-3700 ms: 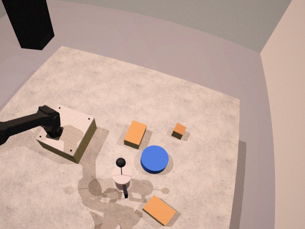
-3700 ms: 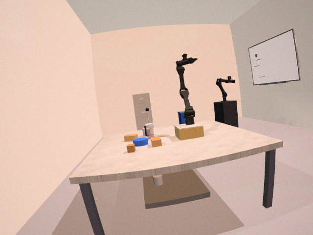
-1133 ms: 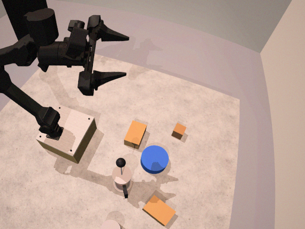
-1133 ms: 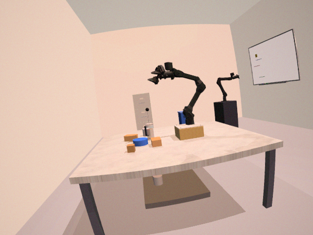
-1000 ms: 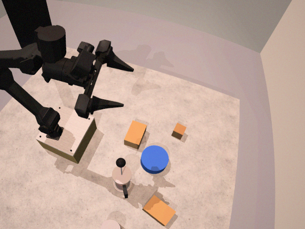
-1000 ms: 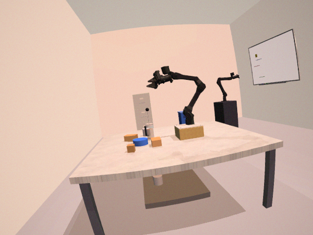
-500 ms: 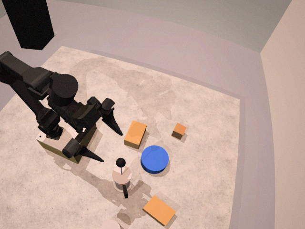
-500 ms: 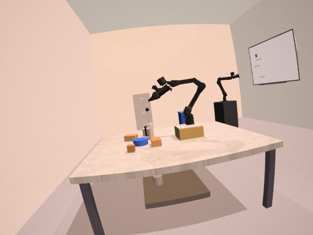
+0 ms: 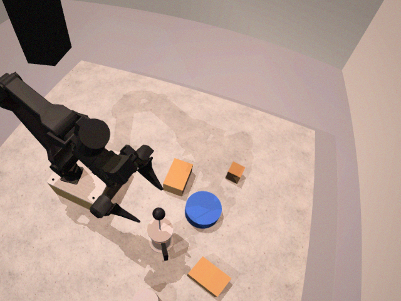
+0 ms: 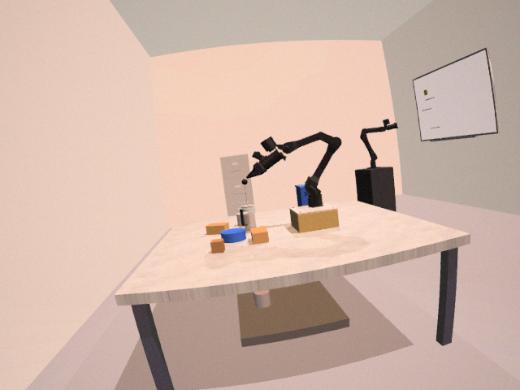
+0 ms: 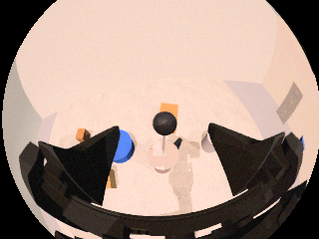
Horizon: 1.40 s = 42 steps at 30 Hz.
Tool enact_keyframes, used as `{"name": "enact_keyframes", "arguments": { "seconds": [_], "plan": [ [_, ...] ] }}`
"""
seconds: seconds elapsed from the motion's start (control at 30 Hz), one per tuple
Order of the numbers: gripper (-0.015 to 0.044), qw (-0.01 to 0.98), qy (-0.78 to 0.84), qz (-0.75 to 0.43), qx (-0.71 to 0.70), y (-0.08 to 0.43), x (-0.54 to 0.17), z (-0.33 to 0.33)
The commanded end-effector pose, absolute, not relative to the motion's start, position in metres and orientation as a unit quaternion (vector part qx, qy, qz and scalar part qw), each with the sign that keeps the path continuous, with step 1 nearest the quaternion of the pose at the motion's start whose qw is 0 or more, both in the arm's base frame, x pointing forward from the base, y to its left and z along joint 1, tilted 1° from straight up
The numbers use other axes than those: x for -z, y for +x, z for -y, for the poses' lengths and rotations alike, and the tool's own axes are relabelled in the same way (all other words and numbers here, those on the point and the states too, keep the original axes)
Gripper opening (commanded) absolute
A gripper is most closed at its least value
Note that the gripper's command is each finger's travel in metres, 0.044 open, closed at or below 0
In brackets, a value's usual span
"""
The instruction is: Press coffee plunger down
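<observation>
Your gripper stands wide open in the top view, gripping nothing, arm-side of the coffee press. In the exterior view, the plunger knob stands high above the press: you have the whole push left, then the release. The wrist view shows the press upright, its knob between your spread fingertips' lines.

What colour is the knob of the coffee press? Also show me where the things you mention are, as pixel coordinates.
The knob [image 9: 158,214] [image 10: 244,181] [image 11: 164,123] is plain black; it shows best in the wrist view.
</observation>
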State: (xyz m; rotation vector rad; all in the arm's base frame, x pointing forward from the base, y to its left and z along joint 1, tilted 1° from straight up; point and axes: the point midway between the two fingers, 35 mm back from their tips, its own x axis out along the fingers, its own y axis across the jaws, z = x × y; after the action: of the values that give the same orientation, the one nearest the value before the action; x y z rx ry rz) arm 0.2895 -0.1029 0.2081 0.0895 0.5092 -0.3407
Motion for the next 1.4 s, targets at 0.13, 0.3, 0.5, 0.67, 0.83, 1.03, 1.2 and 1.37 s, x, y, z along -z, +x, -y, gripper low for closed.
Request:
{"name": "enact_keyframes", "arguments": {
  "seconds": [0.13,0.3,0.5,0.67,0.83,1.03,1.2,1.37],
  "plan": [
    [0.0440,0.951,0.041,-0.254,0.170,0.299,-0.200,0.107],
    [0.0440,0.951,0.041,-0.254,0.170,0.305,-0.196,0.110],
    [0.0440,0.951,0.041,-0.254,0.170,0.313,-0.191,0.113],
    [0.0387,0.951,0.041,-0.254,0.170,0.314,-0.189,0.113],
    [0.0256,0.951,0.041,-0.254,0.170,0.314,-0.189,0.113],
    [0.0138,0.951,0.041,-0.254,0.170,0.314,-0.189,0.113],
    [0.0120,0.951,0.041,-0.254,0.170,0.314,-0.189,0.113],
    [0.0120,0.951,0.041,-0.254,0.170,0.315,-0.189,0.113]
  ]
}}
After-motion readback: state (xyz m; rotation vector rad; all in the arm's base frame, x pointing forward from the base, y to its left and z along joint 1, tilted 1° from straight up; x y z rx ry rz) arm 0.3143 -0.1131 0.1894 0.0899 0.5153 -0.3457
